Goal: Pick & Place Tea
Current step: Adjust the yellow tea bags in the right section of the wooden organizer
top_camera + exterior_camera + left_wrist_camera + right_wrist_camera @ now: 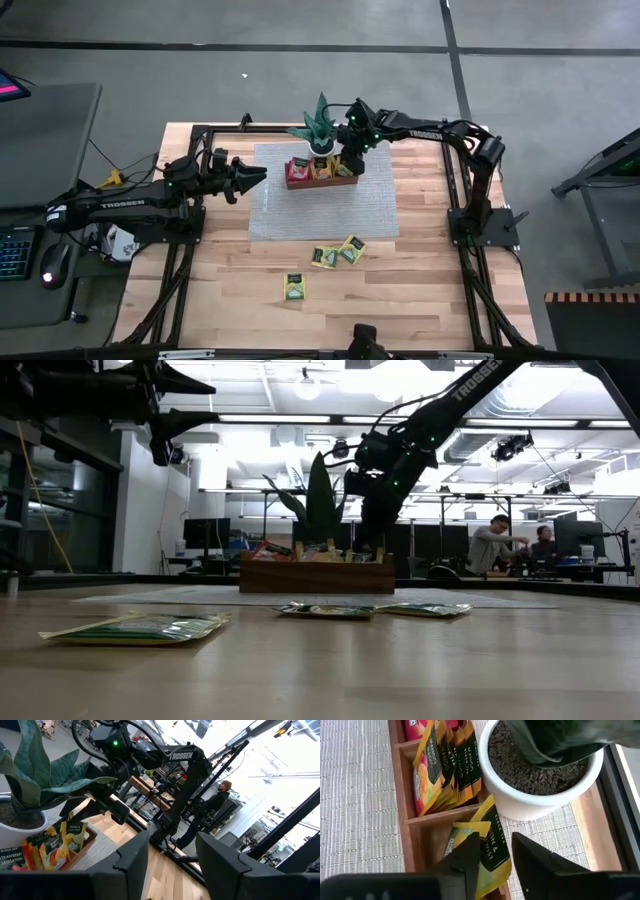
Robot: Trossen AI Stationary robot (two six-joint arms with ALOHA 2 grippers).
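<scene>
Right claw (495, 857) astride glossy yellow tea packet (492, 840)

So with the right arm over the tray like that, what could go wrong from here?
1. The right gripper hangs over the wooden tray's end compartment, where yellow packets lean on the tray's rim. They could tip out over the edge.
2. The pot sits right beside that compartment, so the fingers may bump it or the plant's leaves.
3. Green packets lie loose on the table; flat ones may be hard to grip.
</scene>
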